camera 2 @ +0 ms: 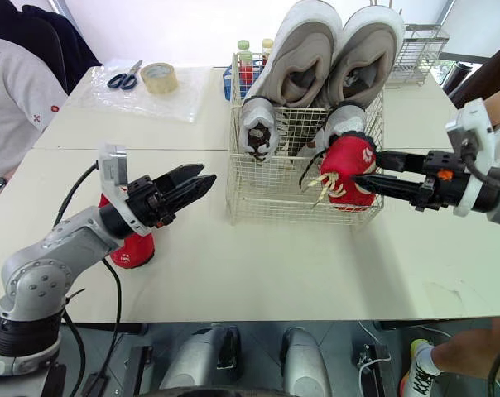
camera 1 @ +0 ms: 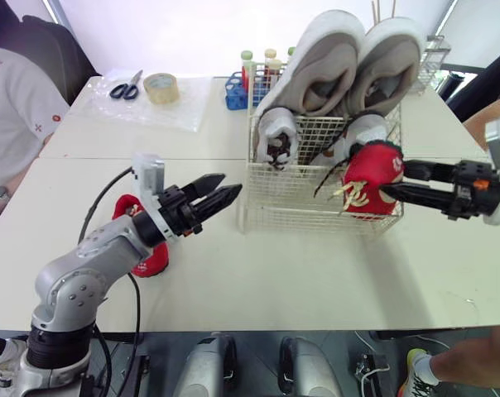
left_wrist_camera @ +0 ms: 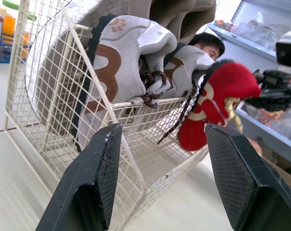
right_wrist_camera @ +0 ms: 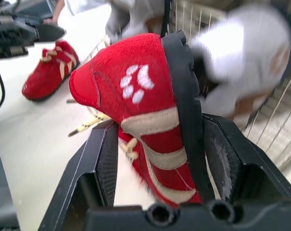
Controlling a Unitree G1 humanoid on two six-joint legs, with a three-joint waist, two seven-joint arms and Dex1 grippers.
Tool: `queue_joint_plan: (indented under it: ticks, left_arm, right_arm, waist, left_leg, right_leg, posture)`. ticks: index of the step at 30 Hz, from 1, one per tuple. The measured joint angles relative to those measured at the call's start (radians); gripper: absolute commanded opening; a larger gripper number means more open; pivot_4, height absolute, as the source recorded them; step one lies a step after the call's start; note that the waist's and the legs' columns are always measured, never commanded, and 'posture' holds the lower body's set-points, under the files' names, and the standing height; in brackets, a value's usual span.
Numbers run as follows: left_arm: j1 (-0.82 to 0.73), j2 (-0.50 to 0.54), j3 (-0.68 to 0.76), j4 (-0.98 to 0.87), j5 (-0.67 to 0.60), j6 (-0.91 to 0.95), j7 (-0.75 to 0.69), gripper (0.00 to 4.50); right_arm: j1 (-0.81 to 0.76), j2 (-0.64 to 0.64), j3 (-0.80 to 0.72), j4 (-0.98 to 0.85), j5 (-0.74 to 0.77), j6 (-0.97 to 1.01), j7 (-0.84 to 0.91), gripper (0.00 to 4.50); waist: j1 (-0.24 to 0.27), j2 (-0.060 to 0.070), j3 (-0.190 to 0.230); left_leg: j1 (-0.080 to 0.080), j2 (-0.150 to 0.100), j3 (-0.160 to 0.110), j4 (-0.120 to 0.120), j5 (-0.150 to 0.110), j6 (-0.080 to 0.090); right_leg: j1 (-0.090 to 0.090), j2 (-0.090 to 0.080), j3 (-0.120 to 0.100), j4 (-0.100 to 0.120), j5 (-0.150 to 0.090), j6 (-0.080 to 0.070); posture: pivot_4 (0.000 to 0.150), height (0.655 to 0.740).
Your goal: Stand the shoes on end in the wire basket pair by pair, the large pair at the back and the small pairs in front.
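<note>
A white wire basket stands mid-table. Two large beige shoes stand on end at its back. Two small grey-and-brown shoes stand in front of them. My right gripper is shut on a small red shoe, held toe down at the basket's front right corner; I cannot tell whether it is inside the wires. The right wrist view shows this red shoe clamped between the fingers. My left gripper hovers open just left of the basket. The other red shoe lies on the table behind my left arm.
A tape roll and scissors lie on a plastic sheet at the back left. Bottles in a blue rack stand behind the basket. A person in a white shirt sits at the left. A second wire rack stands back right.
</note>
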Motion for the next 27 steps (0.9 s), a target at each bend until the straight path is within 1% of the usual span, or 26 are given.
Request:
queue_joint_plan:
  ticks: [6,11,12,13,14,15,18,22,27]
  left_arm:
    - [-0.004,-0.015,0.000,0.005,0.017,0.001,-0.008,2.81]
    - [-0.004,-0.014,0.001,0.006,0.025,0.002,-0.014,2.81]
    - [-0.004,-0.014,0.001,0.006,0.025,0.002,-0.016,2.81]
    - [-0.004,-0.014,0.002,0.007,0.025,0.003,-0.017,2.81]
    - [-0.004,-0.014,0.002,0.009,0.025,0.003,-0.017,2.81]
    - [-0.004,-0.014,0.002,0.012,0.025,0.003,-0.017,2.81]
    - [-0.004,-0.018,0.002,0.014,0.026,0.003,-0.017,2.81]
    - [-0.004,-0.027,0.001,0.016,0.035,0.003,-0.018,2.81]
    - [-0.003,-0.026,0.005,0.023,0.035,0.004,-0.021,2.81]
  right_arm:
    - [0.020,0.003,0.022,0.051,-0.096,-0.105,0.002,2.72]
    - [0.020,0.003,0.034,0.078,-0.144,-0.154,0.005,2.72]
    - [0.020,0.001,0.034,0.086,-0.149,-0.158,0.007,3.29]
    - [0.019,-0.002,0.033,0.094,-0.153,-0.158,0.008,3.61]
    - [0.019,-0.004,0.032,0.100,-0.154,-0.156,0.010,4.12]
    - [0.019,-0.005,0.030,0.102,-0.153,-0.152,0.015,4.41]
    - [0.017,-0.011,0.027,0.104,-0.152,-0.149,0.027,4.41]
    - [0.021,-0.054,0.005,0.098,-0.151,-0.143,0.059,4.41]
    - [0.086,-0.128,-0.063,0.086,-0.153,-0.130,0.131,4.41]
  waist:
    - [-0.001,0.000,0.000]
    - [-0.001,0.000,0.000]
    - [-0.001,0.000,0.000]
    - [-0.001,0.000,0.000]
    - [-0.001,0.000,0.000]
    - [-0.001,0.000,0.000]
    - [-0.001,0.000,0.000]
    - [0.000,0.000,0.000]
    - [0.000,0.000,0.000]
  left_leg:
    - [0.000,0.000,0.000,0.000,0.000,0.000]
    - [0.000,0.000,0.000,0.000,0.000,0.000]
    - [0.000,0.000,0.000,0.001,0.000,0.000]
    - [0.000,0.000,0.000,0.001,0.000,0.000]
    - [0.000,0.000,0.000,0.001,0.000,0.000]
    - [0.000,0.000,0.000,0.001,0.000,0.000]
    - [0.000,0.000,0.000,0.001,0.000,0.000]
    - [0.000,0.000,0.000,0.001,0.000,0.000]
    - [0.000,0.000,0.000,0.001,0.000,0.000]
  right_leg:
    - [0.000,0.001,0.000,0.000,0.001,0.001]
    - [0.000,0.002,-0.001,0.000,0.001,0.001]
    - [0.000,0.002,-0.001,0.001,0.001,0.001]
    - [0.000,0.002,-0.001,0.001,0.001,0.001]
    - [0.000,0.002,-0.001,0.001,0.001,0.001]
    - [0.000,0.002,-0.001,0.001,0.001,0.001]
    - [0.000,0.002,-0.001,0.001,0.001,0.001]
    - [0.000,0.002,-0.001,0.001,0.001,0.001]
    - [0.000,0.001,-0.001,0.001,0.001,0.001]
  posture:
    - [0.150,0.7371]
    - [0.150,0.7371]
    - [0.150,0.7371]
    - [0.150,0.7371]
    - [0.150,0.7371]
    - [0.150,0.7371]
    - [0.150,0.7371]
    - [0.150,0.7371]
    - [0.150,0.7371]
